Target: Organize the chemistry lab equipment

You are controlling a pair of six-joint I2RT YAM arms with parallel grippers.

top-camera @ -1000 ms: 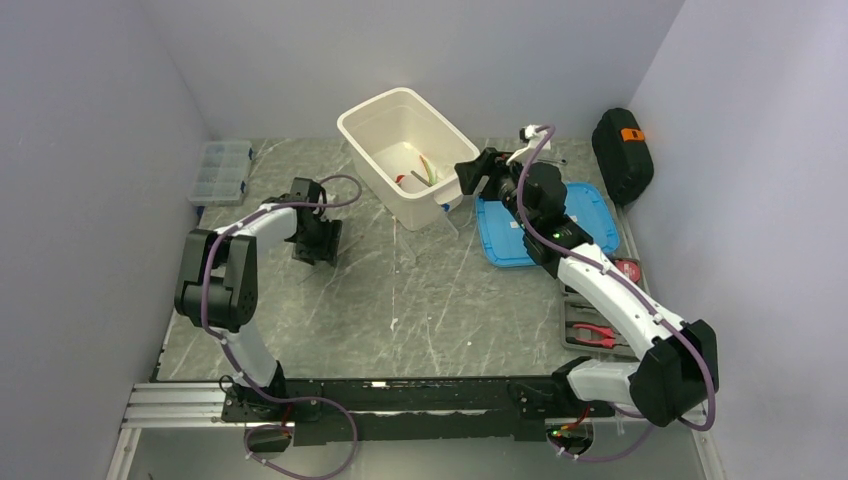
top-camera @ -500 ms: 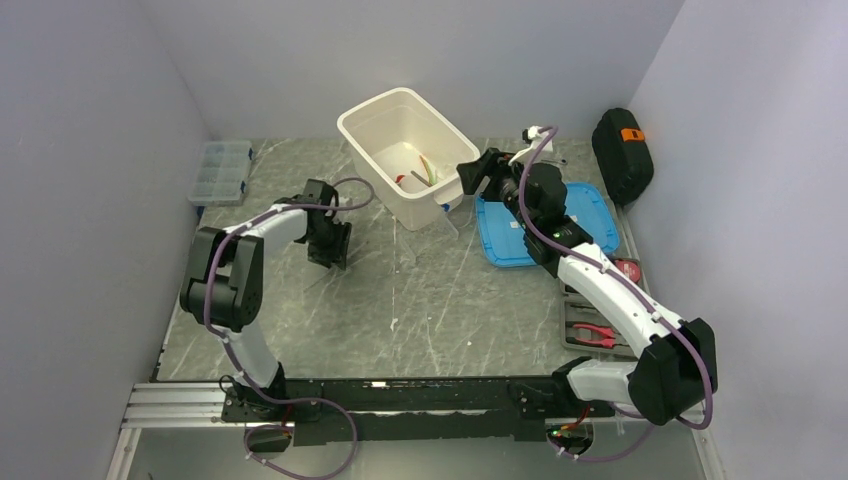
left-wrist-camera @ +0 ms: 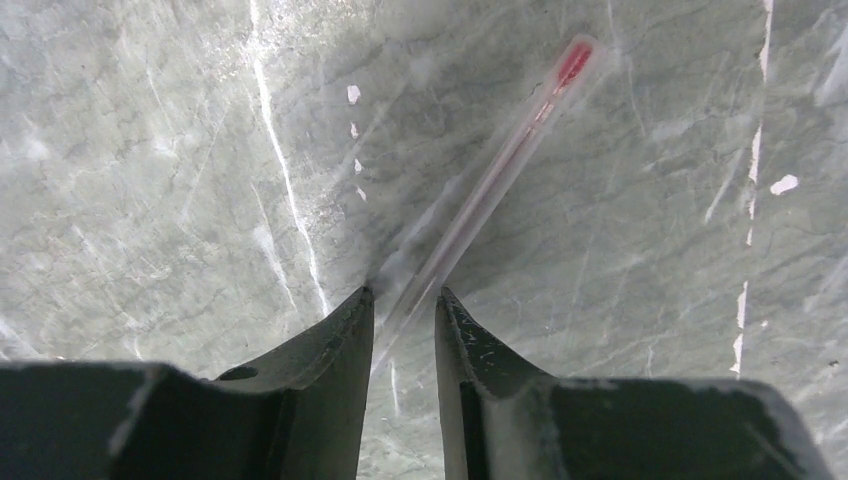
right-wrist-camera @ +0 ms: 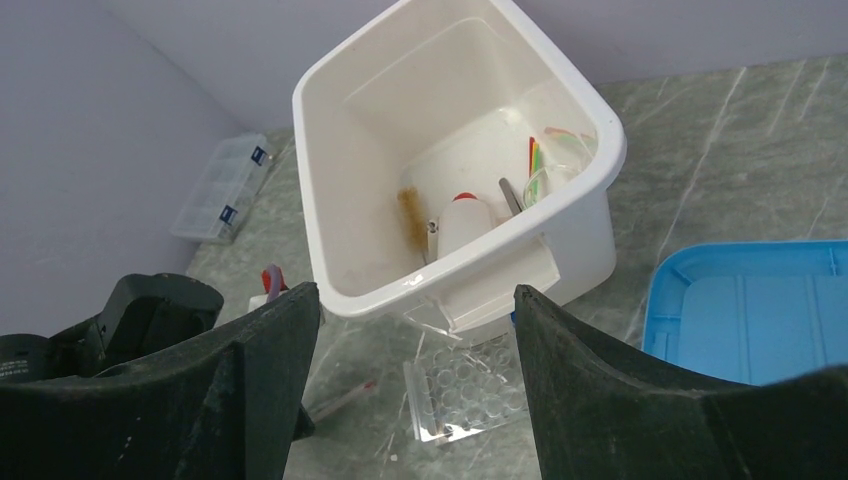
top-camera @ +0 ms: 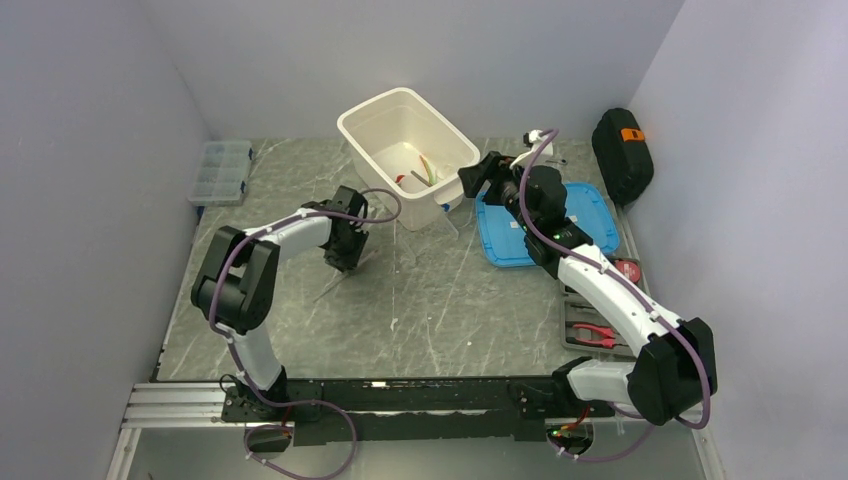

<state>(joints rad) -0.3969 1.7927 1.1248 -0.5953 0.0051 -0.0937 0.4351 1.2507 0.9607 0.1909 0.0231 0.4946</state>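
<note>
Lying flat on the bench (left-wrist-camera: 150, 150), the thin red-tipped clear rod (left-wrist-camera: 490, 190) (thermometer-like) runs diagonally. Its red tip points away from the left tool (left-wrist-camera: 404, 295) and its middle sits in the gap between the fingers. The fingers are a narrow gap apart, slightly wider than the rod. No pinch is visible yet, and the rod looks motion-blurred.

Change over the last second: the left arm has moved a short way right to the rod, and its fingers have been narrowing as it arrived. Judgement: a pick is in progress, with the closing step under way and the rod not lifted.

The white bin (right-wrist-camera: 330, 110) at the back already holds the squeeze bottle with red nozzle (right-wrist-camera: 462, 222), a brush (right-wrist-camera: 412, 215) and some coloured strips. The clear tube rack (right-wrist-camera: 462, 395) lies on the bench just in front of the bin, not yet put away.

The right tool (right-wrist-camera: 415, 295) hovers near the bin's front corner with its fingers spread wide and nothing between them, unchanged over the last second. The blue tray (right-wrist-camera: 750, 310) is to the right of the bin.

Risk: the rod is thin and flat on the bench, so it could slip or roll out as the fingers meet.
</note>
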